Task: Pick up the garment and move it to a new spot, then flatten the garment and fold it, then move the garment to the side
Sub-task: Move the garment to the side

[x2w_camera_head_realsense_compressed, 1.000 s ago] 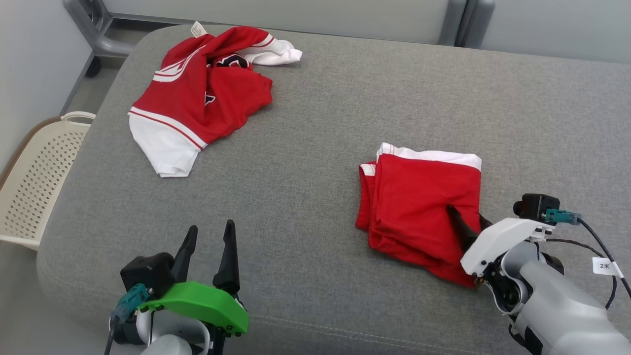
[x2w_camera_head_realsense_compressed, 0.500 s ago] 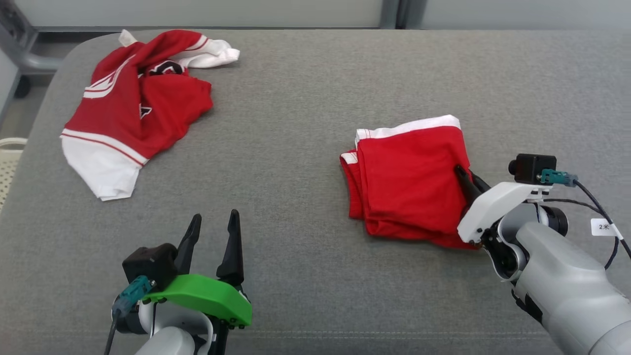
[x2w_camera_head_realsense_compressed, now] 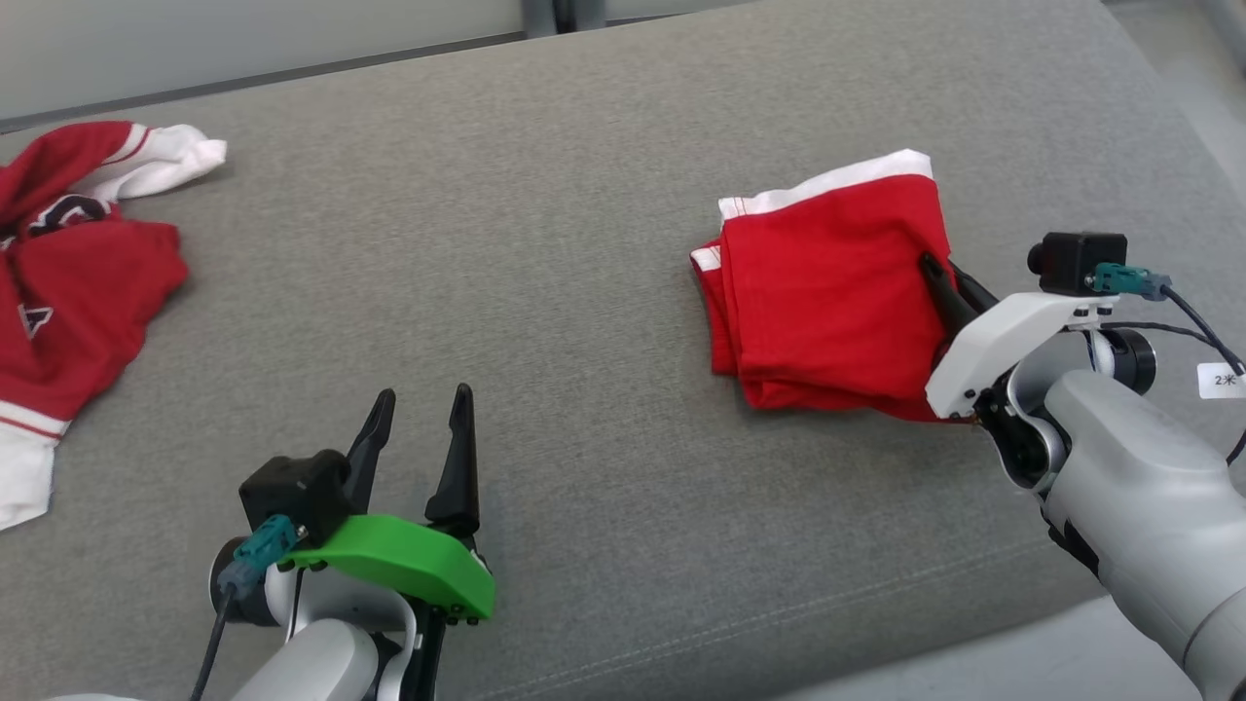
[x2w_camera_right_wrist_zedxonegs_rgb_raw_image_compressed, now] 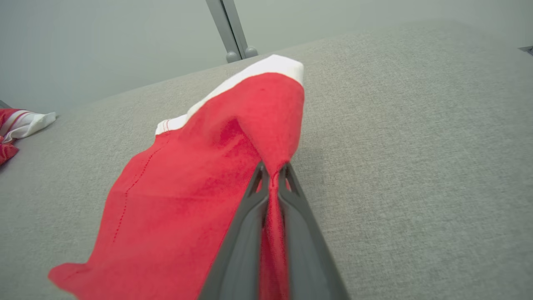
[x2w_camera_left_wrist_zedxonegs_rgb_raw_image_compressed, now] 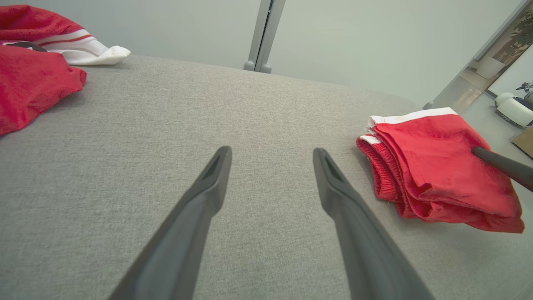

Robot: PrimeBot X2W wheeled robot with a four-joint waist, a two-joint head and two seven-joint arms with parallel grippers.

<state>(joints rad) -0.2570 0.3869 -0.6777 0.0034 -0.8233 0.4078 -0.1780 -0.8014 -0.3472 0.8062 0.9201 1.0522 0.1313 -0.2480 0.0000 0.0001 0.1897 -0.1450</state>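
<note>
The folded red garment [x2w_camera_head_realsense_compressed: 827, 292] with a white band lies on the grey cushion [x2w_camera_head_realsense_compressed: 545, 292] at the right. My right gripper [x2w_camera_head_realsense_compressed: 936, 268] is shut on its right edge, and red cloth is pinched between the fingers [x2w_camera_right_wrist_zedxonegs_rgb_raw_image_compressed: 272, 177]. That edge is pulled up slightly in the right wrist view. From the left wrist, the folded garment [x2w_camera_left_wrist_zedxonegs_rgb_raw_image_compressed: 433, 166] sits at the right with a right finger [x2w_camera_left_wrist_zedxonegs_rgb_raw_image_compressed: 499, 164] on it. My left gripper [x2w_camera_head_realsense_compressed: 421, 414] stands open over bare cushion near the front, well left of the garment, holding nothing [x2w_camera_left_wrist_zedxonegs_rgb_raw_image_compressed: 270, 162].
A crumpled red and white jersey [x2w_camera_head_realsense_compressed: 68, 282] lies at the far left of the cushion, also seen in the left wrist view [x2w_camera_left_wrist_zedxonegs_rgb_raw_image_compressed: 37, 66]. The cushion's front edge [x2w_camera_head_realsense_compressed: 779, 643] runs close below my arms. Its right edge drops to the floor [x2w_camera_head_realsense_compressed: 1197, 68].
My right gripper has shut on the folded garment's right edge. The camera has turned to the right, so the jersey has slid to the left edge of the picture. The left gripper stays open.
</note>
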